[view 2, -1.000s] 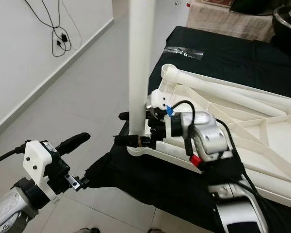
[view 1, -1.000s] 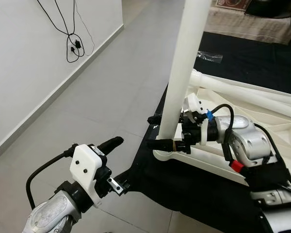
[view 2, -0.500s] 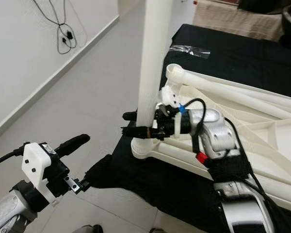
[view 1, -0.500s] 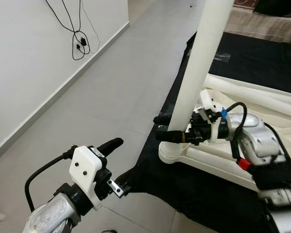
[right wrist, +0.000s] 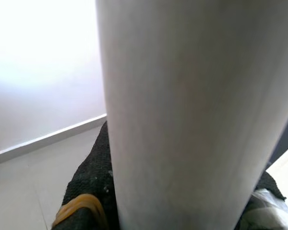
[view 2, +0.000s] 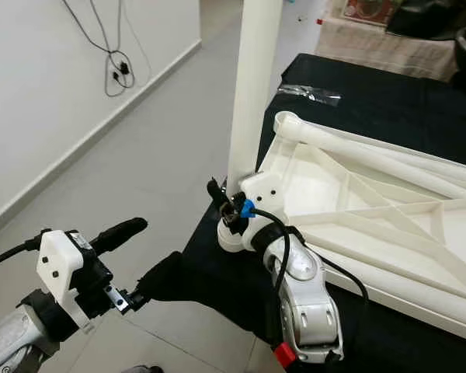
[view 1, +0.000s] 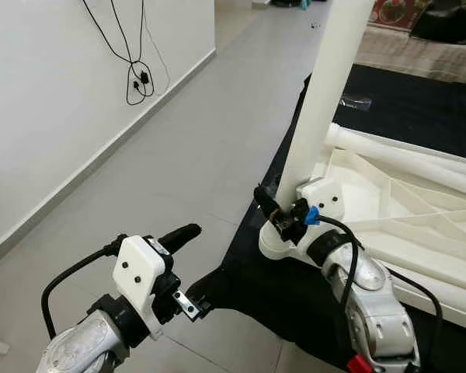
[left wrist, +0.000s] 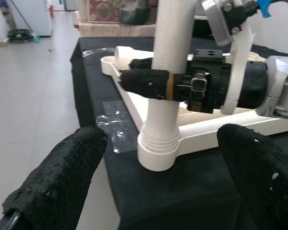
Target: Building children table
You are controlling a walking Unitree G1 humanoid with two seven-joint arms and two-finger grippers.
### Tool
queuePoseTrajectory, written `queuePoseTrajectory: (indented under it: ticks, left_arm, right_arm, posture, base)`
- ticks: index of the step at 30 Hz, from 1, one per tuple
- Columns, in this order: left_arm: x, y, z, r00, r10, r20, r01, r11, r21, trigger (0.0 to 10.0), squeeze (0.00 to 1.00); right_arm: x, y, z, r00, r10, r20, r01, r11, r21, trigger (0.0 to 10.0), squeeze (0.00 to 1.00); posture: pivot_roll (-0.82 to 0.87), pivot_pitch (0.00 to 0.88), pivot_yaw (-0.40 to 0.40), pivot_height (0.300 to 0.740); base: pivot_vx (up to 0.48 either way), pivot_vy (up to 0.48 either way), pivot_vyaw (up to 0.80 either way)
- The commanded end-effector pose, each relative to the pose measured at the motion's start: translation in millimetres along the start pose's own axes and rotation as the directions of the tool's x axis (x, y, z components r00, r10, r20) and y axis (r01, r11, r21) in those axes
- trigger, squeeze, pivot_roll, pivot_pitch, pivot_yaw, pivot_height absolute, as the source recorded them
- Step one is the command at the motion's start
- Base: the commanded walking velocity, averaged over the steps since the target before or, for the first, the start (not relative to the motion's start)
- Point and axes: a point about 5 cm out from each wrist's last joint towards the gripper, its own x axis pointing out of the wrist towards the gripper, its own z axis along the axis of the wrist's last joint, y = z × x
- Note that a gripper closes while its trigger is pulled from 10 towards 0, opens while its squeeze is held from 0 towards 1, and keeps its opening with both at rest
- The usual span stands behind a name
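Observation:
A white table leg (view 1: 320,101) stands upright in the corner socket (view 1: 282,247) of the upturned white table top (view 1: 388,198). My right gripper (view 1: 270,203) is shut on the leg just above the socket, its arm reaching in from the near side. In the left wrist view its black fingers (left wrist: 146,82) wrap the leg (left wrist: 172,48). The right wrist view has the leg (right wrist: 192,115) pressed close against a finger (right wrist: 89,191). My left gripper (view 1: 202,260) hangs open over the floor, left of the socket and apart from it.
The table top lies on a black cloth (view 1: 419,101) whose edge drops to grey tile floor (view 1: 186,148) on the left. A second white leg (view 1: 404,151) is along the frame's far side. A black cable (view 1: 136,70) hangs on the white wall. A plastic bag (view 2: 311,95) lies on the cloth.
My right arm has swung from the leg's right side round to the near side, its gripper still shut on the leg. The camera shifted. The left arm stayed put.

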Motion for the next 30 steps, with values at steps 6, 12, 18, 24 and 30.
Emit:
queuePoseTrajectory:
  ticks: [6,12,18,24,30]
  left_arm:
    - [-0.3,0.8,-5,1.0,0.012,-0.021,-0.012,1.0,-0.011,10.0,0.0]
    - [0.6,-0.3,-6,1.0,0.015,-0.021,-0.015,1.0,-0.015,10.0,0.0]
    - [0.9,0.1,-5,1.0,0.019,-0.018,-0.019,1.0,-0.017,10.0,0.0]
    - [1.0,0.6,-5,1.0,0.018,-0.019,-0.018,1.0,-0.016,10.0,0.0]
    - [2.0,-0.7,-3,1.0,0.014,-0.011,-0.014,1.0,-0.016,10.0,0.0]
  right_arm:
    - [17.0,0.9,-10,0.961,0.275,-0.038,-0.267,0.953,0.14,10.0,1.0]
    - [19.3,-6.6,19,0.853,0.518,0.056,-0.519,0.854,0.008,10.0,1.0]
    - [25.3,-14.2,29,0.628,0.777,-0.035,-0.778,0.625,-0.072,10.0,0.0]
    - [52.6,-21.4,40,0.604,0.796,-0.03,-0.794,0.599,-0.1,10.0,0.0]
    - [52.6,-28.8,42,0.563,0.826,-0.009,-0.825,0.562,-0.063,0.0,0.0]
  posture:
    - [0.1,0.2,-0.025,0.74]
    - [0.1,0.199,-0.026,0.74]
    - [0.1,0.221,-0.018,0.74]
    - [0.11,0.225,-0.015,0.74]
    - [0.11,0.228,-0.014,0.74]
  base:
    - [0.0,0.0,0.0]
    - [0.0,0.0,0.0]
    - [0.0,0.0,0.0]
    - [0.0,0.0,0.0]
    - [0.0,0.0,0.0]
